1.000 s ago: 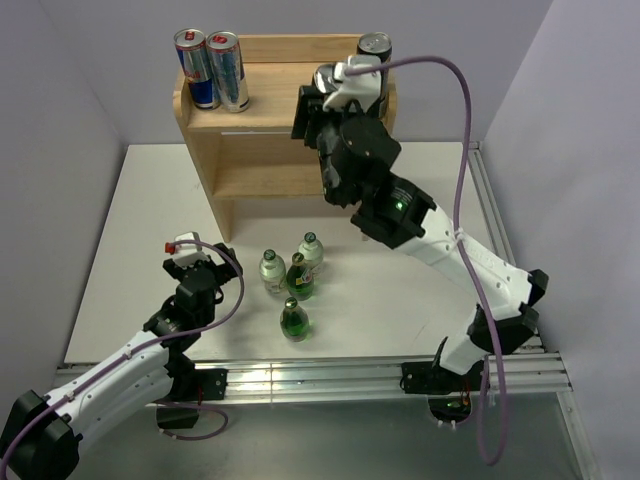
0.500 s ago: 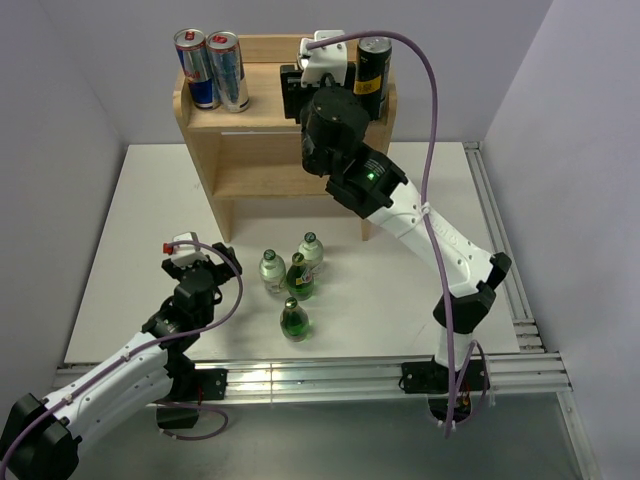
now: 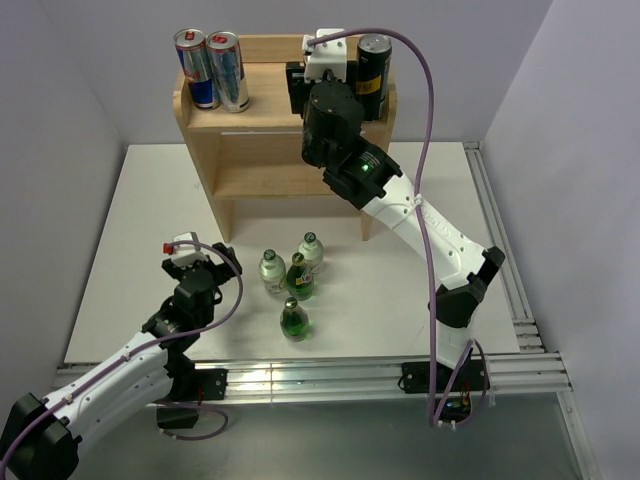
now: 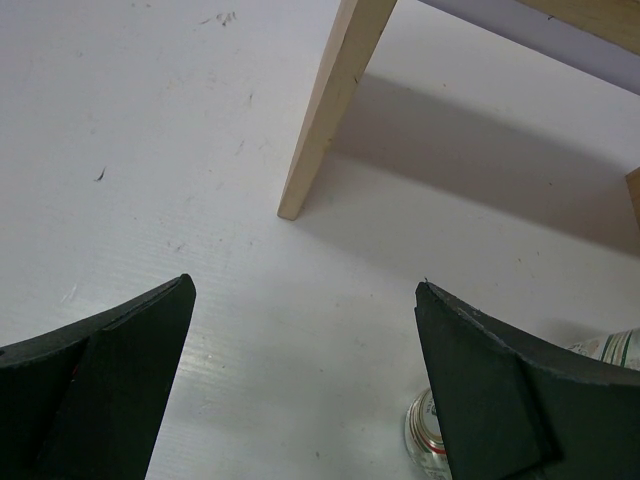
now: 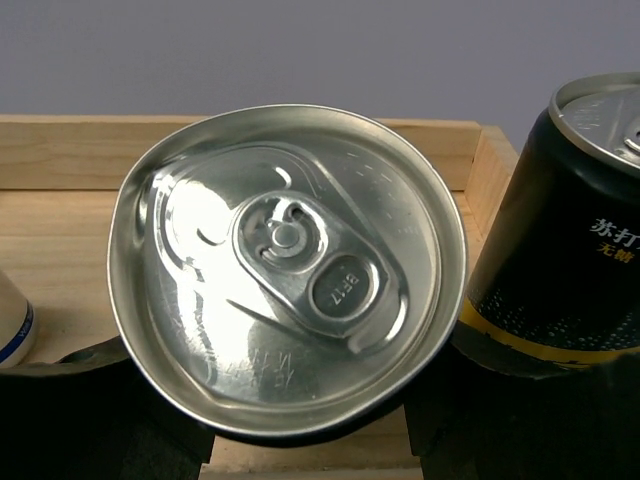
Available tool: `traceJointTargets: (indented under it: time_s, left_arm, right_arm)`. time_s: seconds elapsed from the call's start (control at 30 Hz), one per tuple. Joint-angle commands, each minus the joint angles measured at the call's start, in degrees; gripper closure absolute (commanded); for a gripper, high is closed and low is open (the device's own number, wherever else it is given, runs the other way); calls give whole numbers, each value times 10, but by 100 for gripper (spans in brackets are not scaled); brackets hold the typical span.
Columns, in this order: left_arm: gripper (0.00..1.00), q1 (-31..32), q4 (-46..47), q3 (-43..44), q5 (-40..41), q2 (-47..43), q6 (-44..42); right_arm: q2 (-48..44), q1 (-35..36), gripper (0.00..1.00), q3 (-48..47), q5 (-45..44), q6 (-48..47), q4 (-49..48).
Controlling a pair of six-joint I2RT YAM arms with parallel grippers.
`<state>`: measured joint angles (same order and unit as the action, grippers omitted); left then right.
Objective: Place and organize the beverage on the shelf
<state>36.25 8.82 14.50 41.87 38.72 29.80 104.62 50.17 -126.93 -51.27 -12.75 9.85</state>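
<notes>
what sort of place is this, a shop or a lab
Most likely a robotics lab bench, not a shop: robot arms bolted to a metal rail, a white table between blank walls, a small wooden shelf.

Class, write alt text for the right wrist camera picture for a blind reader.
A silver can seen from above, tab unopened, fills the frame, gripped by the right claw over the top of the shelf. A black can stands just right of it.
</notes>
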Motion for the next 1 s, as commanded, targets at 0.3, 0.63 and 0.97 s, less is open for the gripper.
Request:
traceJointTargets:
  time_s: [0.3, 0.63, 0.97]
  left_arm:
    - [1, 0, 17, 16, 1, 0, 7]
    - [1, 0, 17, 15, 2, -2, 8]
    - [1, 1, 16, 15, 2, -3, 9]
  right_arm:
    - [-10, -14, 3, 12, -15, 6, -55]
    - [-7, -15, 1, 15, -20, 5, -61]
    - [-6, -15, 63, 27, -40, 0, -79]
